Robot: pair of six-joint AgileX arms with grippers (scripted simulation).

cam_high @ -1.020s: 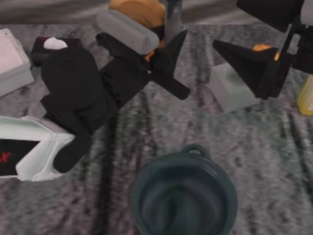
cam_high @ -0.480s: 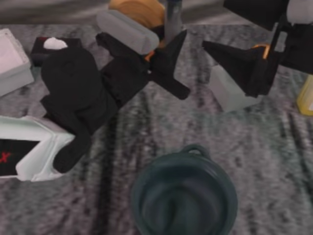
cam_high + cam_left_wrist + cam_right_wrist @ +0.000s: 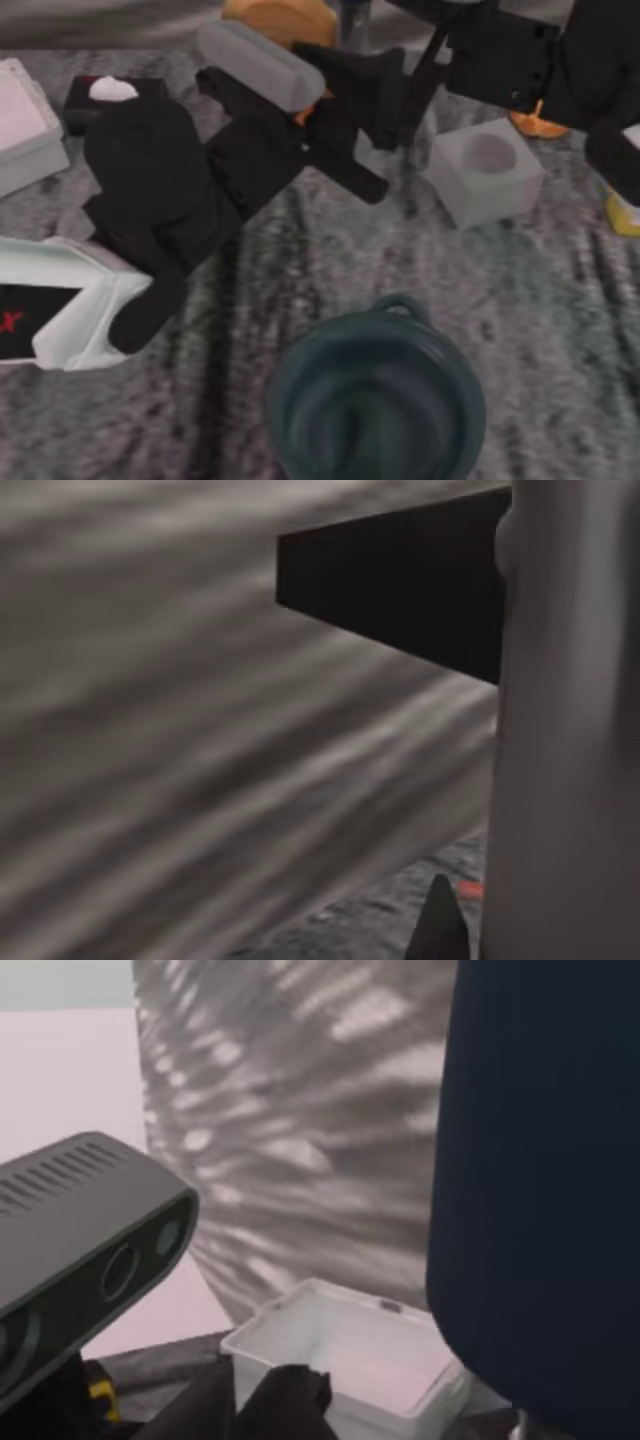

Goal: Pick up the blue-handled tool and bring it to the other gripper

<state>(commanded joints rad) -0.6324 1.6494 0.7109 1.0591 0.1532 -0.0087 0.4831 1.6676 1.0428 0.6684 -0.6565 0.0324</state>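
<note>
At upper centre of the top view, the left gripper (image 3: 345, 100) and right gripper (image 3: 385, 85) meet around the blue-handled tool (image 3: 355, 18); neither gripper's finger state can be told.

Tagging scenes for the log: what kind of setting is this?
Looks like a rendered tabletop test scene, not a real room: a grey mottled tabletop cluttered with unrelated items such as a dark green bowl and a grey cube.

Even, soft light, faint shadows on the table (image 3: 560, 330), wrist close-ups blurred
</note>
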